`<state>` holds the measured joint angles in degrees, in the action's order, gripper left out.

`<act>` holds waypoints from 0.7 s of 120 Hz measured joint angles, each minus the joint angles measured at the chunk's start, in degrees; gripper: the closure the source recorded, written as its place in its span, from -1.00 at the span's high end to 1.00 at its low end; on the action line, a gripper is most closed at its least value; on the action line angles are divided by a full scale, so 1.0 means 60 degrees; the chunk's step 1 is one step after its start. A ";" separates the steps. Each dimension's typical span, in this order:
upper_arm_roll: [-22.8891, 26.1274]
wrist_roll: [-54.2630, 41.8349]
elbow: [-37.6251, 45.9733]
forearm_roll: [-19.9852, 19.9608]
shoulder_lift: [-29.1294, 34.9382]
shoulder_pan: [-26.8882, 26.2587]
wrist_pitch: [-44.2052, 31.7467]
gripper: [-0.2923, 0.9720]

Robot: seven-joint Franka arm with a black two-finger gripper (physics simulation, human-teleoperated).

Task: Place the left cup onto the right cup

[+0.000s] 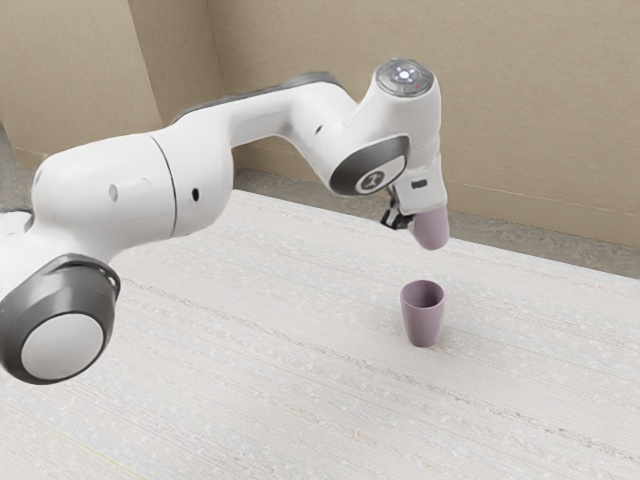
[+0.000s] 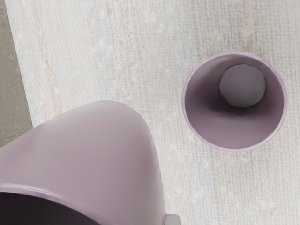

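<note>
Between the held cup [image 1: 431,227] and the standing cup [image 1: 422,312] lower down there is open air; the tabletop [image 1: 300,380] around the standing cup gives free room.

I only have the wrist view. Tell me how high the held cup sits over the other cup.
Observer: In the exterior view the held cup hangs in the air, clear above the standing cup, with bare table showing between them.
Operator: Report which way up it is.
Observer: Base down, slightly tilted, its mouth up at the claw.
Operator: Confirm the other cup stands.
Observer: Upright on the table, mouth up, nothing touching it.
</note>
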<state>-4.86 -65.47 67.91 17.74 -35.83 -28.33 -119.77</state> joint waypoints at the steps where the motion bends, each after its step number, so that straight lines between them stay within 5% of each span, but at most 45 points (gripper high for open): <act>1: 0.0002 0.0001 -0.0038 0.0000 -0.0029 -0.0011 0.0015 -0.71; 84: -0.0050 0.0041 -0.0616 0.0019 -0.0644 -0.0405 0.0710 -0.71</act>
<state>-5.16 -65.23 64.22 17.85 -39.69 -30.76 -115.51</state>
